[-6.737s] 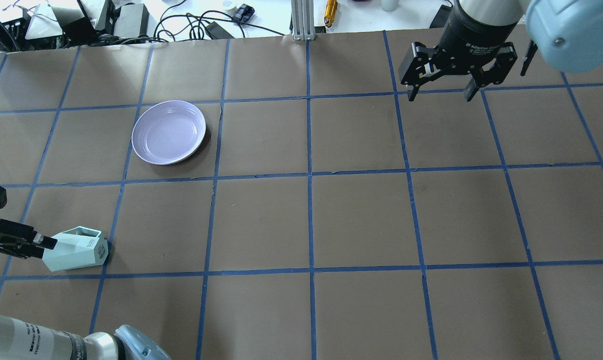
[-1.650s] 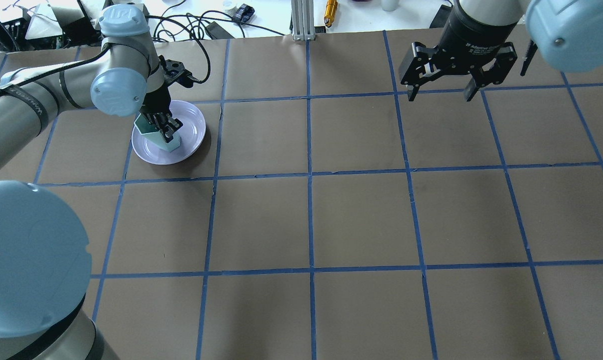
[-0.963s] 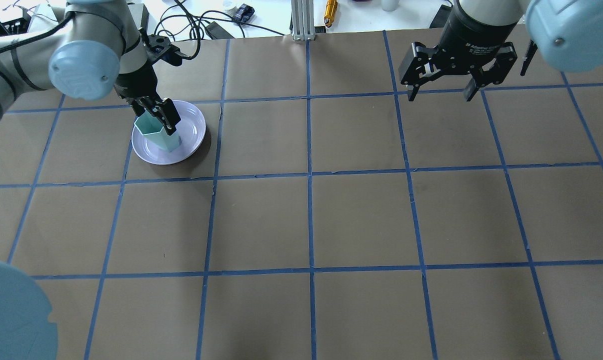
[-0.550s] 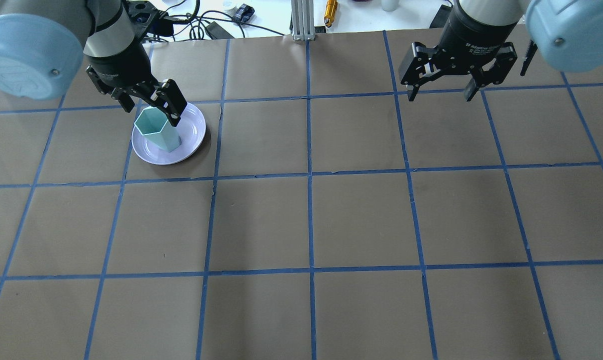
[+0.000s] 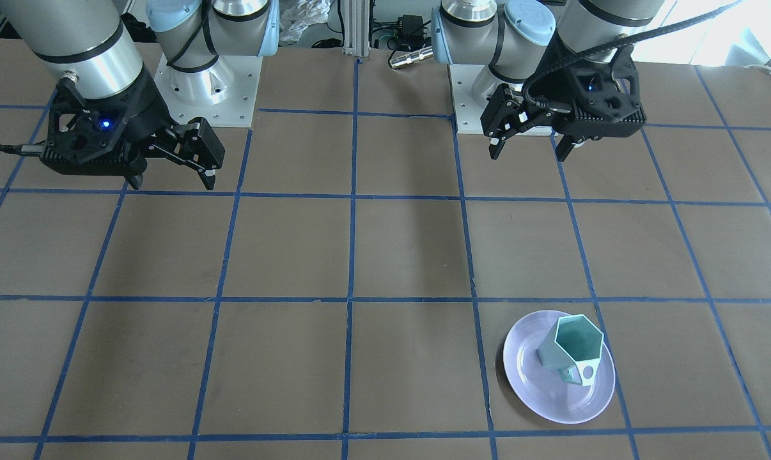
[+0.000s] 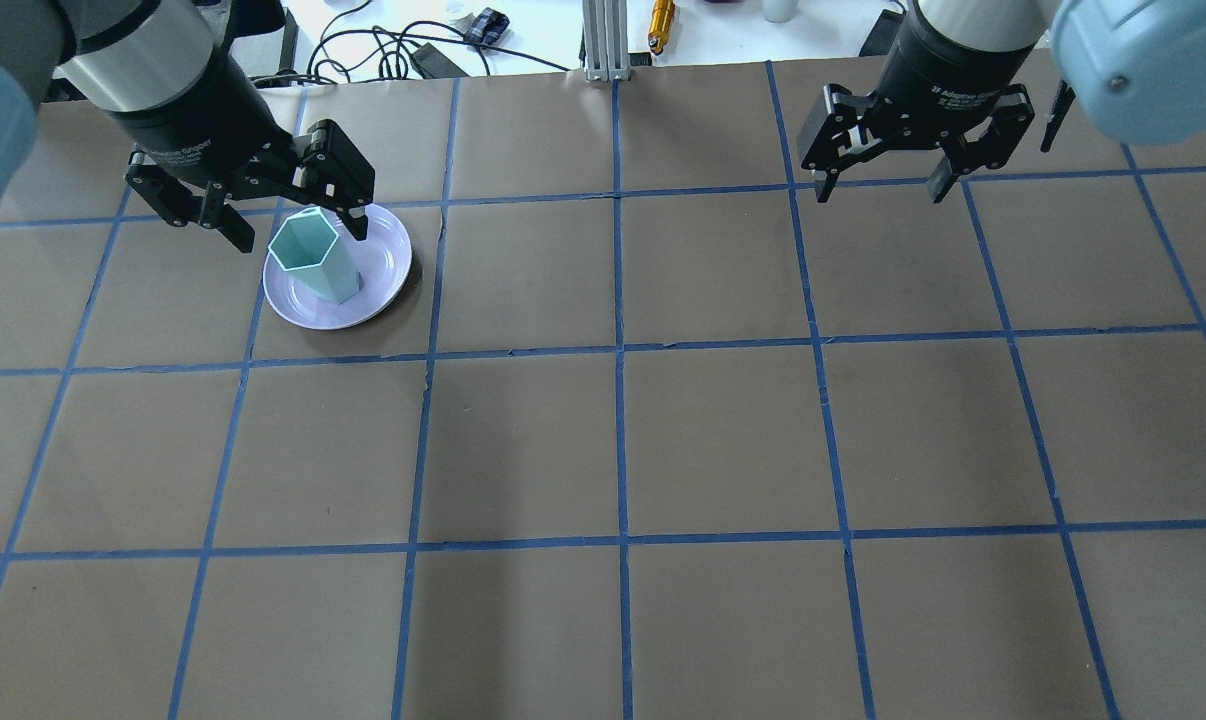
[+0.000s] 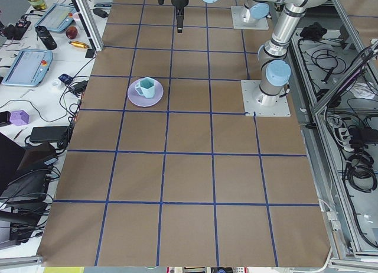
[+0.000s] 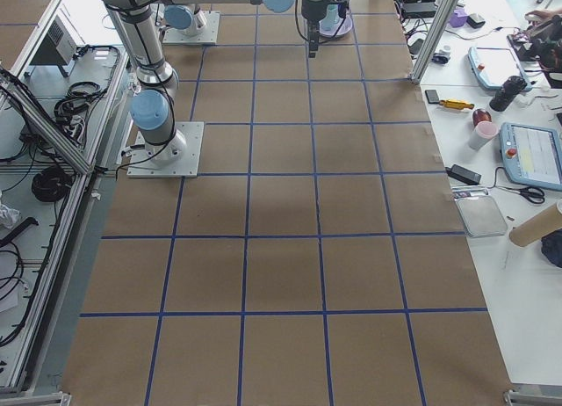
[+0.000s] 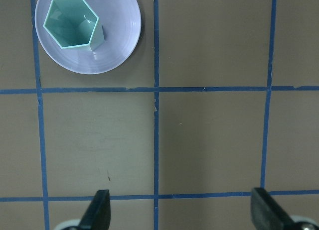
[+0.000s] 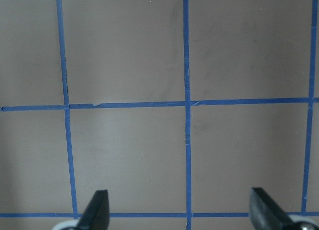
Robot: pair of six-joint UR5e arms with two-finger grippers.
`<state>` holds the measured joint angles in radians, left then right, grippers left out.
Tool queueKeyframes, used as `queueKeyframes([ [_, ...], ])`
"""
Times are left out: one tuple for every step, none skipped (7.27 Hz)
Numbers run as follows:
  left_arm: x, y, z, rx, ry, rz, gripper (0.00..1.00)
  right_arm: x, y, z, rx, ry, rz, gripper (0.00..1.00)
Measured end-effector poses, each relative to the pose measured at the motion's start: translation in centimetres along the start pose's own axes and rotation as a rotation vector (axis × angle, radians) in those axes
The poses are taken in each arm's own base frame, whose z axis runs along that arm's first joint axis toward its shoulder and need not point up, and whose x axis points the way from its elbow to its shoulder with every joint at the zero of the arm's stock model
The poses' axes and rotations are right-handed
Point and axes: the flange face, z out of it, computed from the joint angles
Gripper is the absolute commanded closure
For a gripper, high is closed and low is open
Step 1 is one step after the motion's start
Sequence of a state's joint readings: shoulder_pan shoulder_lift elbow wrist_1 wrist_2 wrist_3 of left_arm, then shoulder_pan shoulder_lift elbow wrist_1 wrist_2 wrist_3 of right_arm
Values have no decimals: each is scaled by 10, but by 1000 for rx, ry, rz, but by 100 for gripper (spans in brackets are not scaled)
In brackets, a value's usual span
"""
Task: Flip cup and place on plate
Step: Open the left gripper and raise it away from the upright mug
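Note:
The mint-green cup (image 6: 313,260) stands upright, open end up, on the lavender plate (image 6: 385,268) at the table's far left. The front-facing view shows the cup (image 5: 571,348) with its handle toward the camera, slightly right of center on the plate (image 5: 545,396). My left gripper (image 6: 301,235) is open and empty, raised well above the cup; its wrist view shows the cup (image 9: 74,25) and plate (image 9: 117,46) far below, at the upper left, beyond the wide-spread fingers. My right gripper (image 6: 879,195) is open and empty, held high over the far right of the table.
The brown table has a blue tape grid. An aluminium post (image 6: 603,40), cables and tools lie beyond the far edge. Both arm bases (image 5: 206,83) stand on the robot's side. Tablets and small items sit on the side bench (image 7: 29,66).
My left gripper has let go of the cup, opened wide and risen away from the plate. The cup stays upright on the plate. The right arm has not moved.

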<state>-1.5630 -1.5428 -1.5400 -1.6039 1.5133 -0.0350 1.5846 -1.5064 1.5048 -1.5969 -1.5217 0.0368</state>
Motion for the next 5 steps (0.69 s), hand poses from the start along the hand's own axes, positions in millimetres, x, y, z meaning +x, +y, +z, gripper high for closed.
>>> queueKeyframes([
  [0,0,0,-1,-1,-4,0,0,0,0,0,0,0,0],
  [0,0,1,-4,-5,-5,0,0,0,0,0,0,0,0],
  [-1,0,4,-9,-8,-6,0,0,0,0,0,0,0,0],
  [-2,1,10,-17,-10,-9,0,0,0,0,0,0,0,0],
  [-3,2,16,-20,-14,-13,0,0,0,0,0,0,0,0],
])
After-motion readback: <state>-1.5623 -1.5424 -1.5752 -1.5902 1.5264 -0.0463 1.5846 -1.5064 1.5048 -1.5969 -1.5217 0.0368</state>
